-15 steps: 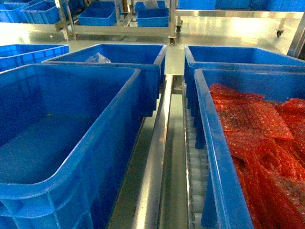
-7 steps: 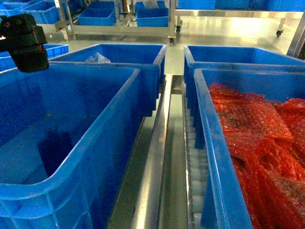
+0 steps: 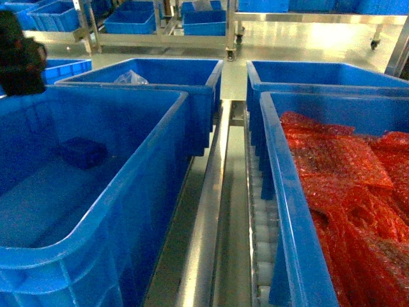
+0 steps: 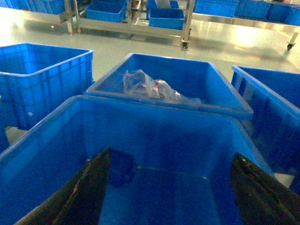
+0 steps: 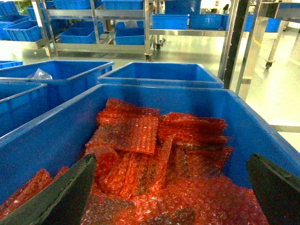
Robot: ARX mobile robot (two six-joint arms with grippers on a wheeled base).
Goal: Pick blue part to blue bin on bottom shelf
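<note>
The dark blue part [image 3: 82,152] lies flat on the floor of the big blue bin [image 3: 137,185], left of frame, on the steel bottom shelf [image 3: 214,211].

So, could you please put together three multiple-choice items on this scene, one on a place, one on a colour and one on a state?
1. Where does the blue part lie?
A. on the floor of the blue bin
B. among the red packets
C. on the steel rail

2. What colour are the bubble-wrap packets in the right-hand crate?
A. yellow
B. red
C. green

3. How is the left gripper?
A. shut on the part
B. shut on a packet
C. open, holding nothing

Answers:
1. A, the head view shows the block resting inside the near left crate.
2. B, both the head and right wrist views show them red.
3. C, the left wrist view shows its fingers wide apart with nothing between them.
</note>
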